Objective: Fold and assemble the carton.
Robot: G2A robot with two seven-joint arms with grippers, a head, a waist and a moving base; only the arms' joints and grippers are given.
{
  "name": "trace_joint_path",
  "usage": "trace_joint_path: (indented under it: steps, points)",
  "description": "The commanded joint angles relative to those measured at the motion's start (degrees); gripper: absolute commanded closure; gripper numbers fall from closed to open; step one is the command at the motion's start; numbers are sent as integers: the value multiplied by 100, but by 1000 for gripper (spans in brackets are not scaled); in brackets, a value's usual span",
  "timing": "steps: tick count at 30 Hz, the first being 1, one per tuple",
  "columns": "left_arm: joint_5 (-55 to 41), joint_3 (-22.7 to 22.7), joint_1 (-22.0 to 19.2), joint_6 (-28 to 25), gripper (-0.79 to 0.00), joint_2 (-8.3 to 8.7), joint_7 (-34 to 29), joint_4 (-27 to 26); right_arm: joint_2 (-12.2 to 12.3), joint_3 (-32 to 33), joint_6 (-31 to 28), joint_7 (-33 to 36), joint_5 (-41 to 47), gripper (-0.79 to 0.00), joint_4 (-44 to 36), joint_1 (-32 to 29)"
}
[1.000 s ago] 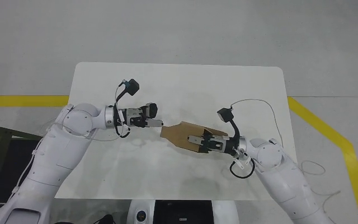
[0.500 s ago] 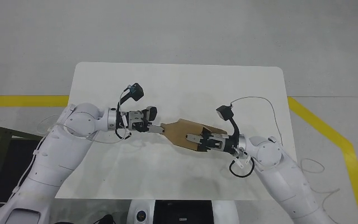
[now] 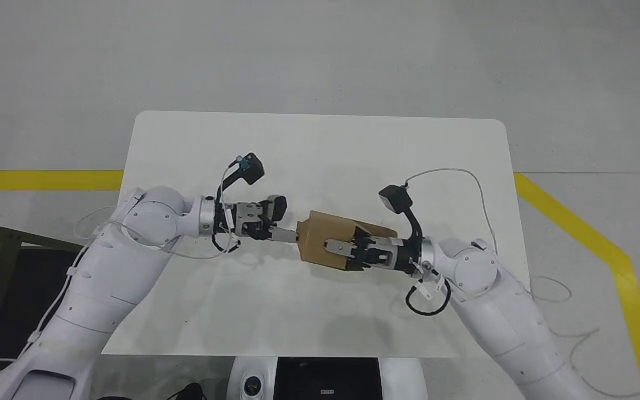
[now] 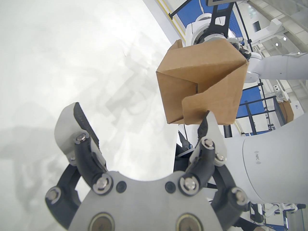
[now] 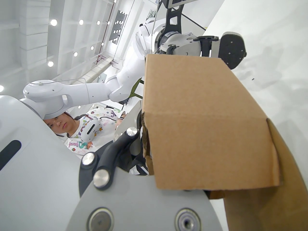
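Note:
A brown cardboard carton (image 3: 325,239) is held above the white table (image 3: 200,150) near its middle. My right gripper (image 3: 352,250) is shut on the carton's side wall at the end nearest that arm; the right wrist view has the carton (image 5: 204,126) close up, with one finger (image 5: 127,138) against its edge. My left gripper (image 3: 283,232) is open at the carton's other end. In the left wrist view one fingertip (image 4: 208,121) touches the lower edge of the folded end flaps of the carton (image 4: 204,85), and the other finger (image 4: 79,118) stands well off to the side.
A thin white cable (image 3: 480,190) loops over the table's right side by the right arm. The table edges lie far from both grippers. Yellow floor tape (image 3: 60,180) runs beside the table on both sides.
My left gripper is still at the carton's end. The carton's pointed end flaps have been pushed in to a flat end, and the right arm has shifted slightly left.

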Motion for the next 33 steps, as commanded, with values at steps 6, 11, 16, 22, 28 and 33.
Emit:
trace_joint_path:
  steps: [6,11,16,22,28,33]
  points:
    - [-89,49,-13,-10,-785,-5,-12,-17,-34,-118,-68,-26,60,0,54,102]
    - [-125,95,-16,20,-785,-16,41,-42,-61,-210,-107,-27,117,0,91,175]
    - [-150,134,-17,45,-785,-26,84,-29,-73,-239,-126,-29,148,0,107,215]
    - [-287,164,-11,92,-785,-33,77,-6,-94,-297,-165,-42,229,0,112,247]
    - [-374,175,2,100,-785,-35,64,-43,-119,-362,-206,-58,253,0,165,307]
    - [-388,169,4,99,-785,-34,62,-35,-123,-359,-209,-56,242,0,222,320]
